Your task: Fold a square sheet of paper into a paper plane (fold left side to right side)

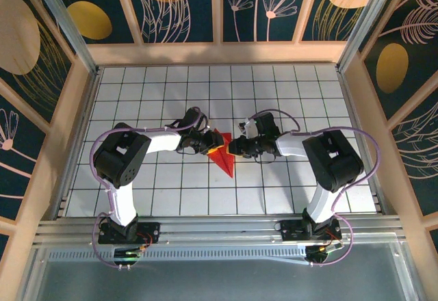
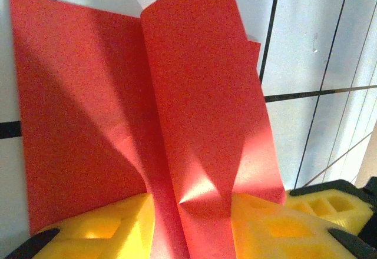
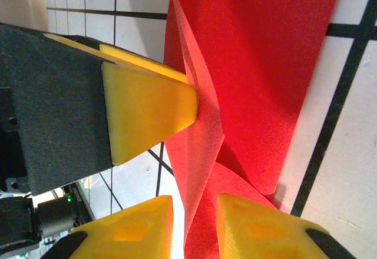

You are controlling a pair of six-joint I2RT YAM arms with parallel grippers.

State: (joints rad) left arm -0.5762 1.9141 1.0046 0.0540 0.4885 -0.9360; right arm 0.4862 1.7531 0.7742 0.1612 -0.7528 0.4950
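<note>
The square sheet of paper (image 1: 223, 159) is bright red and partly folded, with a sharp tip pointing toward the near edge. It sits at the table's centre between both grippers. My left gripper (image 1: 207, 144) comes in from the left. In the left wrist view its yellow fingers (image 2: 94, 232) flank a raised, buckled fold of the paper (image 2: 194, 94), which fills the gap at my left gripper (image 2: 191, 226). My right gripper (image 1: 237, 148) faces it from the right. Its jaws (image 3: 194, 215) stand slightly apart around the paper's standing edge (image 3: 259, 65), with white table showing beside one pad. The left gripper's fingertip (image 3: 150, 109) touches that same ridge.
The white grid-tiled table (image 1: 287, 89) is walled by wooden frames and dark floral panels on three sides. Both arm bases are bolted to the aluminium rail (image 1: 219, 229) at the near edge. Purple cables loop over each arm.
</note>
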